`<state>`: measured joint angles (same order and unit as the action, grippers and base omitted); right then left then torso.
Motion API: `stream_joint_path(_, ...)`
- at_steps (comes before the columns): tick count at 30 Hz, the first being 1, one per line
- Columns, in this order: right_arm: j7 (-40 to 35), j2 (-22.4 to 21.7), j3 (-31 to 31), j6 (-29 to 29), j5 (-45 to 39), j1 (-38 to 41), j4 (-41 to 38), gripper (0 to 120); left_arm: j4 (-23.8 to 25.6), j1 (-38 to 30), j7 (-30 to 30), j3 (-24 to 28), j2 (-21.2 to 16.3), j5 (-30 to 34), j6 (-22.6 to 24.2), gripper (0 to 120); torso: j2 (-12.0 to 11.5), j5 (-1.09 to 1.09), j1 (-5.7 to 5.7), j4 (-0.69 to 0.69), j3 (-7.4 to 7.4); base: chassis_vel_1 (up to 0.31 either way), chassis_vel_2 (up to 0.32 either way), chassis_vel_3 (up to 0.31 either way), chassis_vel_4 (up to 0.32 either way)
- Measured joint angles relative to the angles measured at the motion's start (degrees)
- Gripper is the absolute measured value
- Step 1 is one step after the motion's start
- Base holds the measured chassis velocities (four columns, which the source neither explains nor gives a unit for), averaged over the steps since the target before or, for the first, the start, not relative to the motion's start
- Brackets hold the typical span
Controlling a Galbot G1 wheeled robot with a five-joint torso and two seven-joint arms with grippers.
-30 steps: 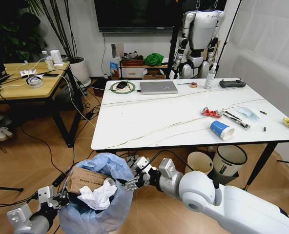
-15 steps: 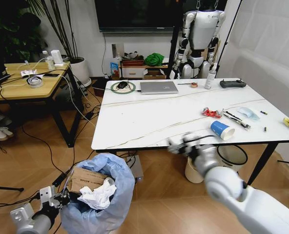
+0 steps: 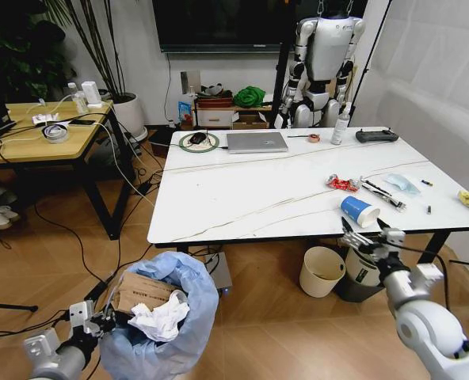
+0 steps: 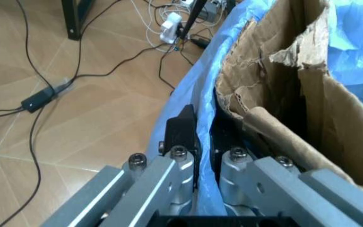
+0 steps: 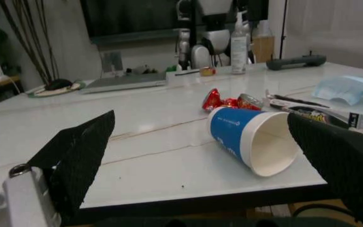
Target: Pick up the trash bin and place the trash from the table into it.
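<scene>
While the left gripper (image 4: 202, 142) clamps the trash bin (image 3: 167, 317) rim at lower left of the head view, bin holds a cardboard box (image 3: 139, 291) and tissues (image 3: 159, 321); blue paper cup (image 5: 251, 139) lies sideways on the table (image 3: 242, 194), mouth facing the spread-fingered right gripper (image 3: 369, 237), framed between its fingers, untouched

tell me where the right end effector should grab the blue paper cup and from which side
Grip the blue paper cup across its round wall, near mid-length, coming from the table's near edge. It lies on its side with the open white mouth turned toward that edge, and the open right end effector already brackets it. The crushed red can sits close behind.
</scene>
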<state>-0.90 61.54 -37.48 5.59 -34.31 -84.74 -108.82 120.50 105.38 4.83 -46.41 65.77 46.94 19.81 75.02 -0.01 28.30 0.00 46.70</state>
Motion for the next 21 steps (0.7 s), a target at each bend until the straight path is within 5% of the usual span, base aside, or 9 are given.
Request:
stream_joint_path(11, 6.52, 12.74, -4.11, 3.1, 3.57, -5.53, -1.05, 100, 0.12, 0.92, -0.47, 0.18, 1.31, 0.07, -0.56, 0, -0.01, 0.0, 0.0, 0.0, 0.0, 0.0, 0.0, 0.0, 0.0)
stream_joint_path(21, 9.69, 15.26, -4.27, 4.84, 4.6, -7.34, 0.22, 100, 0.66, 1.57, -0.57, 0.51, 1.49, -0.62, -0.68, 0, -0.01, 0.0, 0.0, 0.0, 0.0, -0.029, -0.025, 0.03, 0.025)
